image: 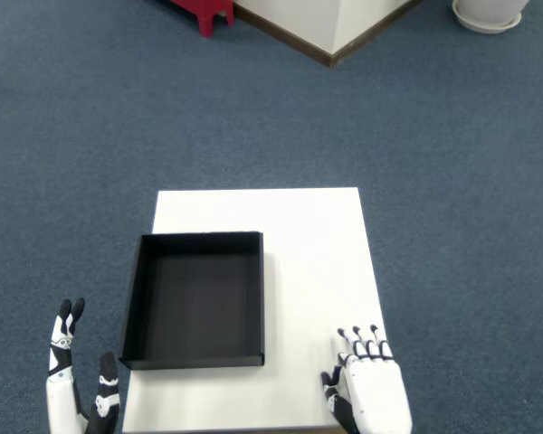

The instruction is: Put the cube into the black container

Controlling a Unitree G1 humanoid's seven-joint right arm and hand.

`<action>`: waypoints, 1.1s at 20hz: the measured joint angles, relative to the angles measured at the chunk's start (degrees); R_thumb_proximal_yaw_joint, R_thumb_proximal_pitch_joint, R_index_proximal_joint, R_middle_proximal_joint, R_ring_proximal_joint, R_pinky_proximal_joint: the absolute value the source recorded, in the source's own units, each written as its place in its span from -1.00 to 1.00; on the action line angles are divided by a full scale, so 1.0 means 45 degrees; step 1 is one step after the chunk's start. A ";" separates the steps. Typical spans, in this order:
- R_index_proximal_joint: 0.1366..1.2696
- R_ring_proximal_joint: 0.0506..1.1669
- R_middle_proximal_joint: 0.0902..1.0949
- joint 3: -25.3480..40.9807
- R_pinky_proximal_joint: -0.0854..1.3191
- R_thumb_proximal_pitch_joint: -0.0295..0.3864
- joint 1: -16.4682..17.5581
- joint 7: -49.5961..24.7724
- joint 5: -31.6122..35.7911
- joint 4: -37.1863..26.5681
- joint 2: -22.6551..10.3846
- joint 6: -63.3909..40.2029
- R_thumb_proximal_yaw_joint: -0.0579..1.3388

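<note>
Looking down, I see my right hand [373, 393] at the surface's [290, 217] near right corner, fingers [359, 342] curled downward — whether they grip anything I cannot tell, and the cube is hidden. Farther in, near the left edge, the black container [197, 300] sits open.

Matt black container [197, 303] on a smooth white table [308, 235], over rough blue carpet [253, 117]

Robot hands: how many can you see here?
2. The right hand rests on the white table near its front right corner. The left hand is off the table's front left corner, beside the black container.
</note>
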 measured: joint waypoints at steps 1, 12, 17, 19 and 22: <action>0.74 -0.65 -0.57 -0.0026 -0.75 -0.05 0.0019 0.0001 -0.0068 0.0022 -0.0006 -0.0046 0.86; -0.66 -0.71 -0.76 -0.0402 -0.83 -0.53 0.0024 0.0800 -0.0057 0.0183 -0.0006 -0.0375 0.02; -0.65 -0.71 -0.75 -0.0460 -0.84 -0.59 0.0023 0.0801 -0.0060 0.0210 -0.0006 -0.0539 -0.03; -0.65 -0.71 -0.74 -0.0464 -0.84 -0.61 0.0023 0.0749 -0.0070 0.0226 -0.0006 -0.0610 -0.04; -0.65 -0.72 -0.74 -0.0488 -0.86 -0.64 0.0025 0.0719 -0.0090 0.0484 -0.0029 -0.0762 -0.07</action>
